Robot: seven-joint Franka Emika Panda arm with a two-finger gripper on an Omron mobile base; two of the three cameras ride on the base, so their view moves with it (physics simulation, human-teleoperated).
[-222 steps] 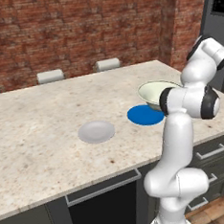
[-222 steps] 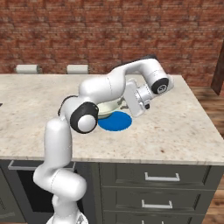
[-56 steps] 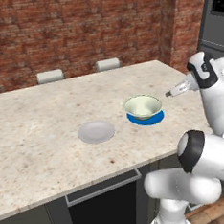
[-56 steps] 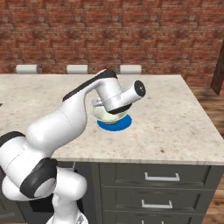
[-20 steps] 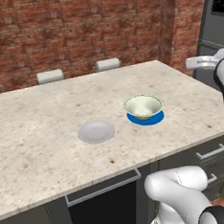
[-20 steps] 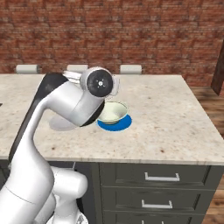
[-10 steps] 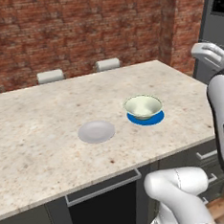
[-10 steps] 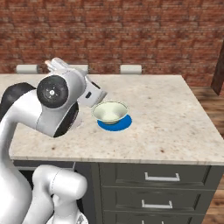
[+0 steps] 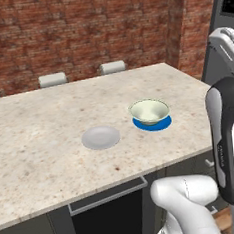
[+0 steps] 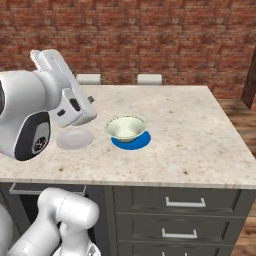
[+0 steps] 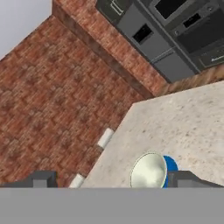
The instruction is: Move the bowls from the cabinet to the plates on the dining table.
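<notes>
A cream-white bowl [image 9: 149, 110] [image 10: 125, 128] sits on the bright blue plate [image 9: 163, 124] [image 10: 141, 143] on the dining table [image 9: 48, 115] [image 10: 200, 130]. The pale grey plate [image 9: 101, 138] [image 10: 75, 139] lies bare to its left. My arm is raised and pulled back from the table, close to both base cameras. In the hand view my gripper [image 11: 116, 180] is open with nothing between its fingertips [image 11: 43, 179], and it looks down from afar at the bowl [image 11: 148, 171] and a sliver of blue plate [image 11: 172, 166]. The cabinet is in view under the table.
A brick wall runs behind the table, with white chair backs [image 9: 113, 67] [image 10: 149, 79] along its far edge. A dark appliance column [image 9: 224, 14] stands at the right. Dark drawer fronts [image 10: 185, 202] sit under the table's near side.
The bowl, held over the blue plate earlier, now rests on it, released. In the last second my arm has swung up and back toward the cameras; bowl and plates stay put.
</notes>
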